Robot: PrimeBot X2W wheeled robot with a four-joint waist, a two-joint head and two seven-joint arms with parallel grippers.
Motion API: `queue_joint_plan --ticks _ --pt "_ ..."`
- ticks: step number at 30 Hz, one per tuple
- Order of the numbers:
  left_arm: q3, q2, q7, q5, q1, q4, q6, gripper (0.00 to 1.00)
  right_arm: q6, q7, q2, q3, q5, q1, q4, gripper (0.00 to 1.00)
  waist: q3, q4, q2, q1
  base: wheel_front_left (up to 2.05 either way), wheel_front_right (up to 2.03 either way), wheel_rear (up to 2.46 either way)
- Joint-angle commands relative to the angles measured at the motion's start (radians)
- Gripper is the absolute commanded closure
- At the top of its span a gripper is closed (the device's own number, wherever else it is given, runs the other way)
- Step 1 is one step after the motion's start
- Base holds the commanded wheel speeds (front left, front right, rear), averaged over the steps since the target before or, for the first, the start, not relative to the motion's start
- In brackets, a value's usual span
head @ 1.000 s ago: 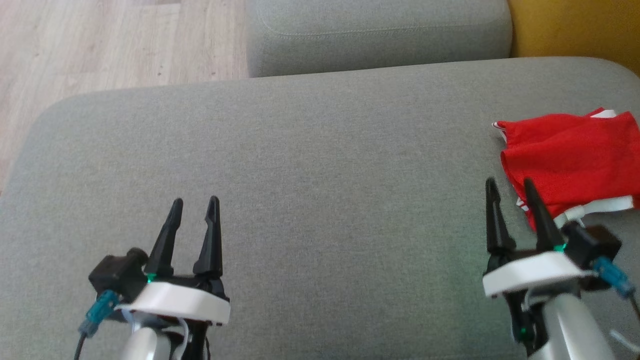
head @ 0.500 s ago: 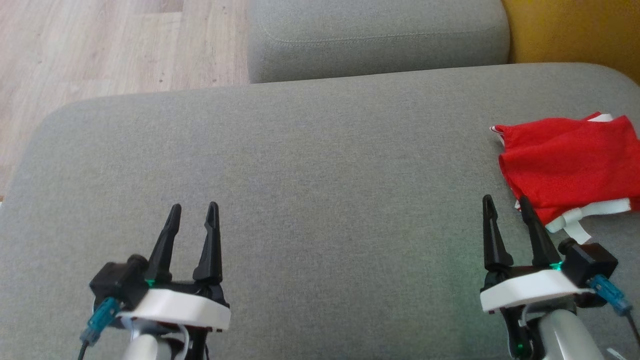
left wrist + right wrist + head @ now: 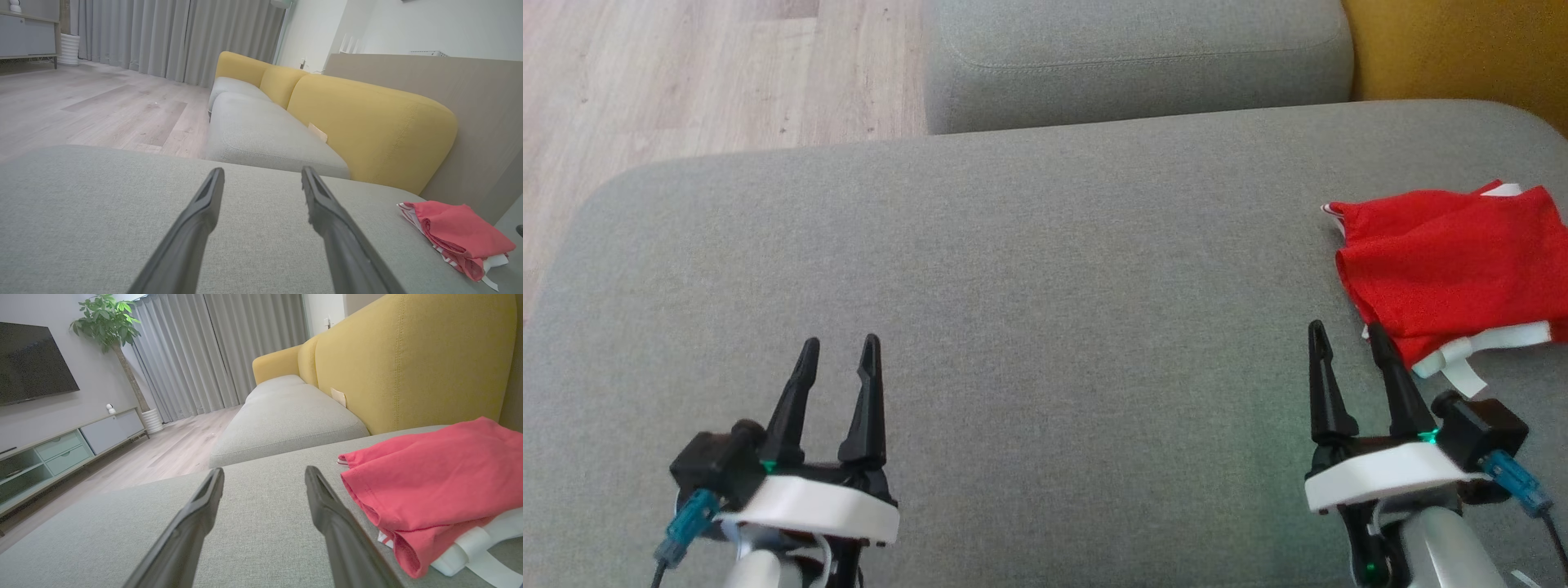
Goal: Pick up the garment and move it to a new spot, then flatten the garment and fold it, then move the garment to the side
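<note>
A folded red garment [image 3: 1450, 265] with white trim lies at the right edge of the grey cushion [image 3: 1029, 269]; it also appears as the garment [image 3: 457, 234] at the lower right of the left wrist view and as the garment [image 3: 433, 486] on the right of the right wrist view. My right gripper [image 3: 1346, 339] stands open just left of and below the garment, holding nothing and clear of the cloth. My left gripper [image 3: 840, 349] is open over bare cushion at the lower left, far from the garment.
A second grey seat cushion [image 3: 1135, 61] adjoins at the back, with a yellow backrest [image 3: 1462, 49] to the right. Wooden floor [image 3: 686, 73] lies beyond the cushion's left and far edges. A TV stand [image 3: 61, 453] and plant [image 3: 110, 330] stand across the room.
My right gripper has drawn back toward me from the garment's near corner, uncovering its white trim. The head view shifted slightly. The left gripper has barely moved.
</note>
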Motion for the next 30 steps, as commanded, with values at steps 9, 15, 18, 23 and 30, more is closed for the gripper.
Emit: queue_joint_plan --ticks 9,15,18,23,30 --pt "0.04 0.003 -0.012 0.001 -0.033 -0.004 -0.021 0.0 -0.001 -0.013 -0.001 0.029 0.009 -0.033 -0.023 0.0 0.003 -0.003 0.0 0.0 0.0 0.0 0.0" --pt "0.044 0.003 -0.012 -0.008 -0.03 0.006 -0.02 0.0 -0.001 -0.013 -0.001 0.031 0.01 -0.036 -0.018 0.0 0.003 -0.005 0.0 0.0 0.0 0.0 0.0" --pt "0.048 0.003 -0.012 -0.025 -0.029 0.011 -0.018 0.0 -0.001 -0.014 -0.001 0.032 0.011 -0.037 -0.016 0.0 0.003 -0.005 0.0 0.0 0.0 0.0 0.0" --pt "0.003 -0.001 0.003 -0.034 0.027 0.101 -0.016 1.0 0.0 0.002 0.002 0.005 0.007 0.019 0.07 1.0 0.004 -0.006 0.0 0.0 0.0 0.0 0.0" --pt "0.016 0.002 0.02 -0.108 0.019 0.104 -0.02 1.0 0.0 0.02 0.0 -0.003 0.083 0.017 0.061 1.0 0.004 -0.006 0.0 0.0 0.0 0.0 0.0"
